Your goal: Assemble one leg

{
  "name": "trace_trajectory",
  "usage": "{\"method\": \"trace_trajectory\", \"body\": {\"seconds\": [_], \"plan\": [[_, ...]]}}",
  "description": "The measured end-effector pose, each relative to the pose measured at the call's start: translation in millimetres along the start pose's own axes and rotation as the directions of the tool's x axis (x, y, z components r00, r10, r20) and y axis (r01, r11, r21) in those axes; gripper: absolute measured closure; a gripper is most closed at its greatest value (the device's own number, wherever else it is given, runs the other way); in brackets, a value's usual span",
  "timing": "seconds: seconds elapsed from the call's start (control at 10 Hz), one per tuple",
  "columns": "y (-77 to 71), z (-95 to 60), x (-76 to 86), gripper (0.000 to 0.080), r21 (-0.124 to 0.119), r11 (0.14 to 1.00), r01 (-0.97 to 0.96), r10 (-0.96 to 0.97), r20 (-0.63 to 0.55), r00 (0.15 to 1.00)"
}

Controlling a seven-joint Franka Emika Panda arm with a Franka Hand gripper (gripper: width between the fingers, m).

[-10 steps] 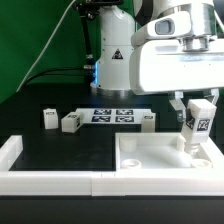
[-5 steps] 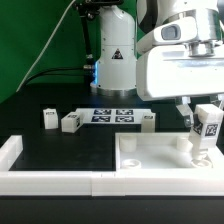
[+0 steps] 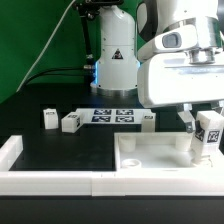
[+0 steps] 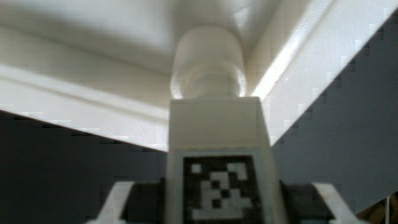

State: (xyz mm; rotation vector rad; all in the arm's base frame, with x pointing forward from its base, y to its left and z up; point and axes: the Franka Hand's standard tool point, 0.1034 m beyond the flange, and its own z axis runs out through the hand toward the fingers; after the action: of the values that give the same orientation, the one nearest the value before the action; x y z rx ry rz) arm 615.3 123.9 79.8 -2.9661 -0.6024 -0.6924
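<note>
My gripper (image 3: 203, 128) is shut on a white leg (image 3: 207, 137) with a black-and-white marker on its side. I hold it upright over the near right corner of the white square panel (image 3: 150, 155). In the wrist view the leg (image 4: 221, 140) runs straight out from my gripper (image 4: 217, 205), its round end at the panel's corner. Whether the end sits in a corner socket I cannot tell. Three more legs (image 3: 48, 118), (image 3: 70, 122), (image 3: 148, 119) lie at the back of the table.
The marker board (image 3: 112, 115) lies at the back between the loose legs. A white raised border (image 3: 50, 180) runs along the front of the black table, with a corner piece (image 3: 8, 150) at the exterior view's left. The robot base stands behind.
My gripper has carried the leg toward the exterior view's right and slightly down, from over the panel's right part to its near right corner.
</note>
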Motion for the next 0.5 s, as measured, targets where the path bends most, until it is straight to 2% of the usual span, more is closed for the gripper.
{"method": "trace_trajectory", "body": {"seconds": [0.5], "plan": [[-1.1, 5.2, -8.5, 0.0508, 0.002, 1.0, 0.002, -0.002, 0.006, 1.0]]}}
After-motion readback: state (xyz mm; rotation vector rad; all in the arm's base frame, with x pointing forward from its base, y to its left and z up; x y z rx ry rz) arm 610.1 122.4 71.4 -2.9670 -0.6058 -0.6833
